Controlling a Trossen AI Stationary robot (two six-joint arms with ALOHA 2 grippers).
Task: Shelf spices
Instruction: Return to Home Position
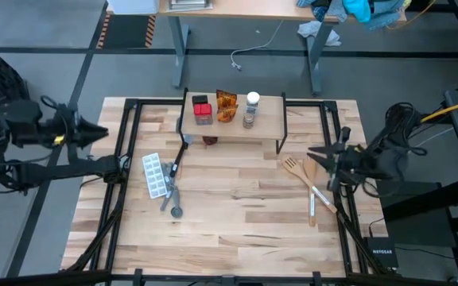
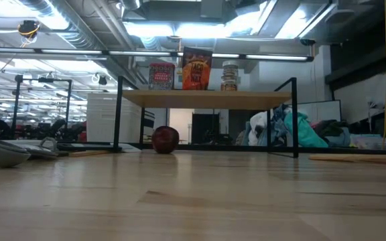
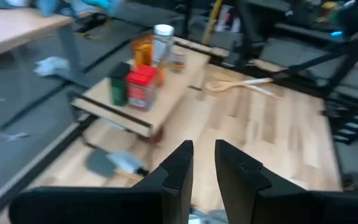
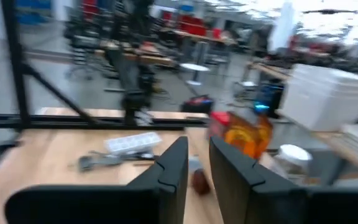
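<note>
The plank-topped surface point(image 1: 237, 222) carries a small light-wood shelf point(image 1: 270, 121) at its far middle. On the shelf, left to right, stand a red-topped box point(image 1: 203, 110), orange packets point(image 1: 227, 106) and a white-capped jar point(image 1: 251, 110). A dark red round thing point(image 2: 165, 139) lies under it. Near left lies a pale tray point(image 1: 155, 175); on the right, a wooden spatula point(image 1: 300, 170).

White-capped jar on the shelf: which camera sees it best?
The low view: the white-capped jar stands side-on on the shelf, its lower part hidden by a small jar. The high view shows mostly its cap; both wrist views see it only at an angle.
</note>
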